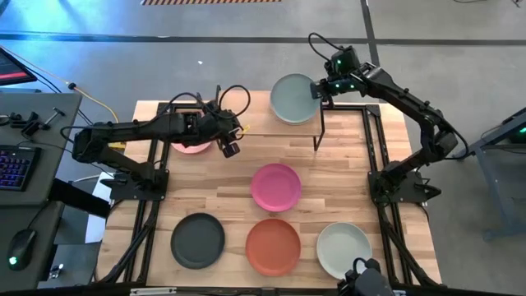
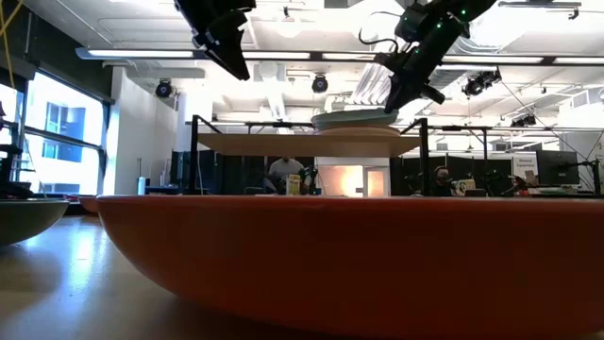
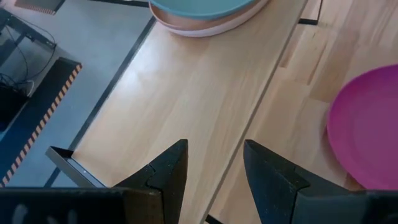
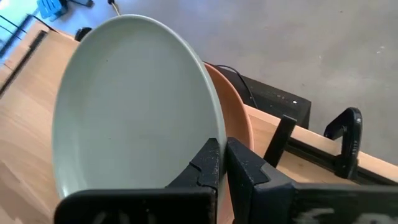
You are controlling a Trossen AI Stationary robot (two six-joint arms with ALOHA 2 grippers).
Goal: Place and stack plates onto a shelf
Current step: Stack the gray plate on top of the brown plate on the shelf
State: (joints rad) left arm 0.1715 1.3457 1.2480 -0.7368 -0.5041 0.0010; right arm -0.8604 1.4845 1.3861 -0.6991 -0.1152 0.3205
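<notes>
**Q:** Right gripper (image 4: 221, 163) — how does it stand, and on what?

**A:** Its dark fingers are pressed together on the rim of the sage plate (image 1: 293, 98), a smooth matte disc with a shallow raised edge. That plate lies over a peach-tan plate (image 4: 235, 112) at the right end of the shelf (image 1: 259, 123). In the low view the two read as one thin lens shape on the shelf's top board.

**Q:** And the left gripper (image 1: 229, 148)?

**A:** Spread, with nothing between its wedge-shaped black fingers (image 3: 168, 171). It hangs above the shelf's pale wood, to the left of the stack. That stack shows the peach-tan plate (image 1: 191, 147) underneath and the sage plate on top of it, which looks bluish-green in the left wrist view; the arm covers most of a light pink plate from above.

**Q:** What is the shelf like?

**A:** A flat rectangular board of light, fine-grained wood on thin black metal legs, standing at the far side of the counter (image 1: 329, 181). The counter itself is butcher-block, with visible strips and joints.

**Q:** Which plates are on the counter?

**A:** Five, all round, matte and alike in size. The magenta plate (image 1: 275, 187) sits near the middle, and the light pink one lies under the left arm. Along the near edge lie the charcoal plate (image 1: 197, 240), the terracotta plate (image 1: 273, 246) and the pale mint-white plate (image 1: 343, 248), apart from one another. The terracotta one fills the low view as a broad curved wall.
</notes>
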